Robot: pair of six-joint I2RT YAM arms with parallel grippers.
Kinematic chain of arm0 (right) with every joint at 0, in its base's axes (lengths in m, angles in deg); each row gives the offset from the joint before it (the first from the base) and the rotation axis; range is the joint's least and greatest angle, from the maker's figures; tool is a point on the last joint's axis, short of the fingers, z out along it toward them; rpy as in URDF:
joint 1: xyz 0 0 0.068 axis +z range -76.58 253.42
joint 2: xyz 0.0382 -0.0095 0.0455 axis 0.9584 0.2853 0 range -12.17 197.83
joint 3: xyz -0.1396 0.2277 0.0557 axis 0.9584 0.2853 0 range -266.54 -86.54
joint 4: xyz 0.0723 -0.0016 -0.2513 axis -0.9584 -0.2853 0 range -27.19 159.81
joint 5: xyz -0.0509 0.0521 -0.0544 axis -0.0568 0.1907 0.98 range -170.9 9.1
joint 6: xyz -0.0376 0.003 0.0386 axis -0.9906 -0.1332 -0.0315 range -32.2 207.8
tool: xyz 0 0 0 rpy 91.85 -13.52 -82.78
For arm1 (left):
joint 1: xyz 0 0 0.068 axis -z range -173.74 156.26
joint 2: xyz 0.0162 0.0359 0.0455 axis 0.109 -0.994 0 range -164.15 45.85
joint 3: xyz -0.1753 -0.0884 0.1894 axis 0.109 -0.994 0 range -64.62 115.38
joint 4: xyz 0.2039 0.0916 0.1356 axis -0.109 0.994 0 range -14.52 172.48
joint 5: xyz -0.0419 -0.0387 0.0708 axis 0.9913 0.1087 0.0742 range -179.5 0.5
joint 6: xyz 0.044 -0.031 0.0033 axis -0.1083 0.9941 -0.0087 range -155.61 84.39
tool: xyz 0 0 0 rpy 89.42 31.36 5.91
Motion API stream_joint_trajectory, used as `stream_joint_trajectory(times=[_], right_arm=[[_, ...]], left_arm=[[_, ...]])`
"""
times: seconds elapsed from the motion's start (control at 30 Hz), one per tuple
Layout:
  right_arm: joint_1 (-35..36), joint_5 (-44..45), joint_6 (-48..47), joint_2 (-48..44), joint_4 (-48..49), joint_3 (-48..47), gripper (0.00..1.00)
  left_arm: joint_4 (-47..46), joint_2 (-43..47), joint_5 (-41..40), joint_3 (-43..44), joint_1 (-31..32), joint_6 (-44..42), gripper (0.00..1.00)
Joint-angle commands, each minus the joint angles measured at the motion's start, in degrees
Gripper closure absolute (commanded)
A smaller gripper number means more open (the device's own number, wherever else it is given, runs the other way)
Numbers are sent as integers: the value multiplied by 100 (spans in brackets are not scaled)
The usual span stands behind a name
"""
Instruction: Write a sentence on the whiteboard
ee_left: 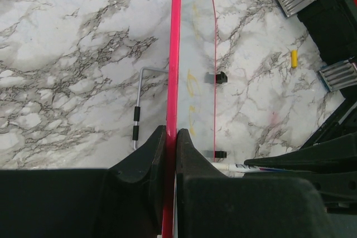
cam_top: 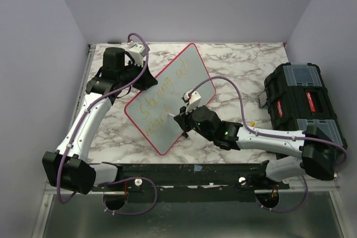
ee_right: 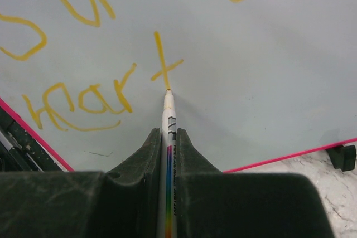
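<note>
Right tool (ee_right: pixel 167 133) closed on a pen (ee_right: pixel 168 107), tip touching the sentence (ee_right: pixel 89 101), whiteboard (ee_right: pixel 268 54) mid-worktop (cam_top: pixel 240 65), left tool (ee_left: pixel 172 132) clamping its rim

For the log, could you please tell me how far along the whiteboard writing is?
Done: two lines of yellow sentence sit on the whiteboard. In hand: the left jaws are shut on its red rim, and the right jaws hold the marker, tip on the board at the foot of a crossed stroke ending line two. Left: I cannot tell whether more words follow.
</note>
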Motion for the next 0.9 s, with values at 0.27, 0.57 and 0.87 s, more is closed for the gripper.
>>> stream_joint_trajectory(times=[0.27, 0.57, 0.87], right_arm=[[-10, 160, 86, 7, -391, 370, 99], [-15, 974, -315, 163, -814, -335, 99], [-9, 1107, -604, -314, -570, -554, 99]], left_arm=[[58, 137, -261, 70, 28, -292, 100], [66, 143, -260, 63, 37, -292, 100], [67, 145, -279, 61, 37, -296, 100]])
